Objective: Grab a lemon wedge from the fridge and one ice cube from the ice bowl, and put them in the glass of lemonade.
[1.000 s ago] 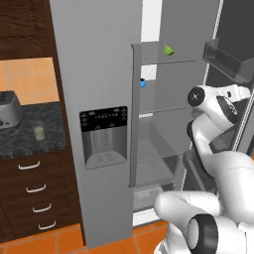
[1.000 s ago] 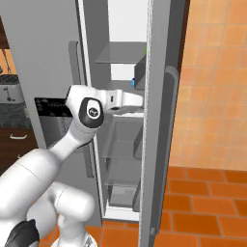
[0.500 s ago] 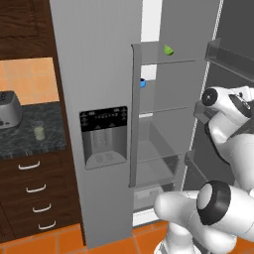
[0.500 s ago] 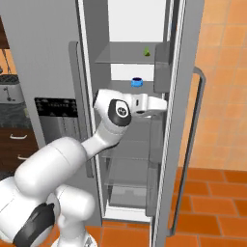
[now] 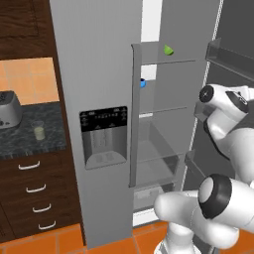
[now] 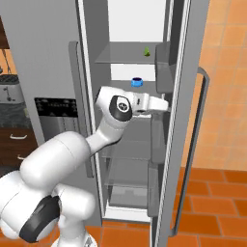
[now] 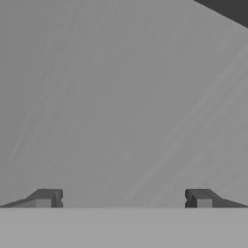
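Fridge (image 5: 94, 74) right door now swinging wider than second ago; arm pushing it. Gripper (image 7: 123, 198) jaws apart, holding nothing. Green lemon wedge (image 5: 168, 49) sitting on fridge top shelf, access opening. Glass of lemonade (image 5: 38, 131) left of fridge.

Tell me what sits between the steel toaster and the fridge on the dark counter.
The glass of lemonade stands alone between the toaster and the fridge, as the left base view shows.

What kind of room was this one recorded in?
A rendered home kitchen, by the look of it: a tall grey fridge with one door open, dark wooden drawers, and a toaster on the counter.
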